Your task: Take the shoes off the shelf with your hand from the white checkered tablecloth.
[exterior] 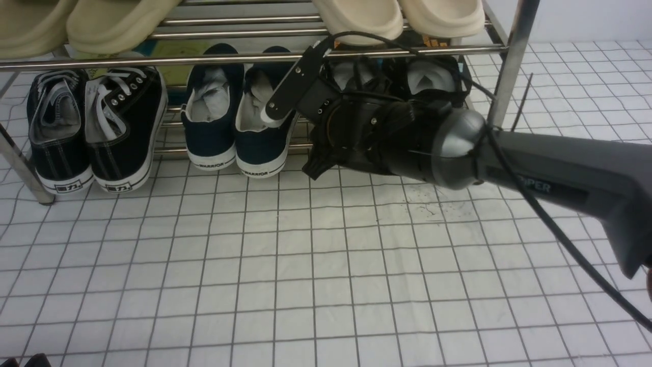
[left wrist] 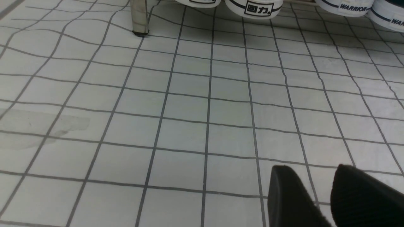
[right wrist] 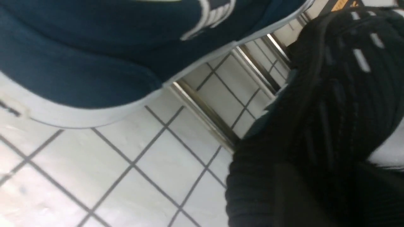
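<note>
Found the shoes (exterior: 438,76) on the bottom tier of the shelf (exterior: 254,55), at its right end just beside navy slip-ons (exterior: 260,127), over the white checkered tablecloth (exterior: 305,255). Logged the right hand (exterior: 351,109) right up against the left shoe of the pair; cannot tell whether its fingers stand wide or clamped, black lost on black. Saw left fingers (left wrist: 290,195) a little apart above bare cloth, holding nothing.
</note>
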